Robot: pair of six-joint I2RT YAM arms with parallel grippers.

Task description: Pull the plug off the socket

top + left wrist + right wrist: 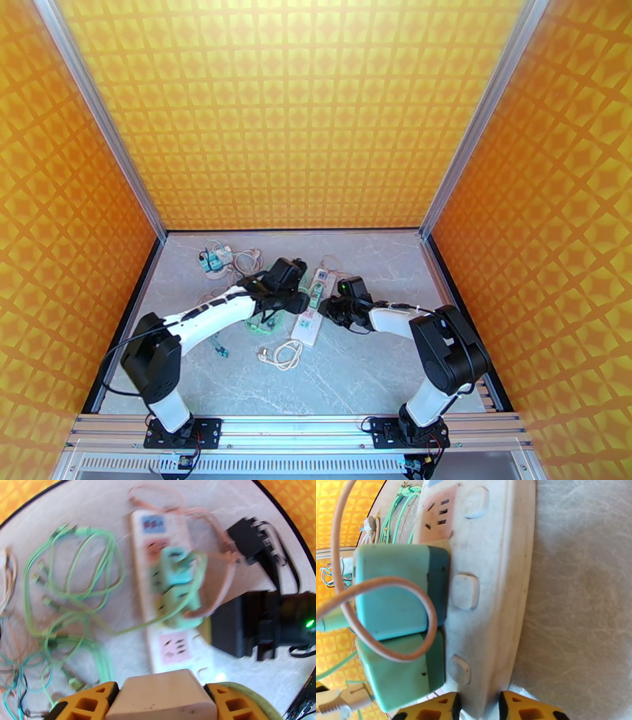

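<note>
We see a pale marbled table (pixel 371 371) boxed in by orange patterned walls (pixel 300 110) on aluminium posts (pixel 99 126). Mid-table lies a white strip (pixel 489 559) with two teal adapters (pixel 395 594) seated in it and green cables (pixel 75 570) loose to its left. The right gripper (pixel 478 707) has the strip pinched between its jaws. The left gripper (pixel 160 687) pinches a beige plug (pixel 158 705) at one end of the strip. Whether it is still seated, we cannot tell.
</note>
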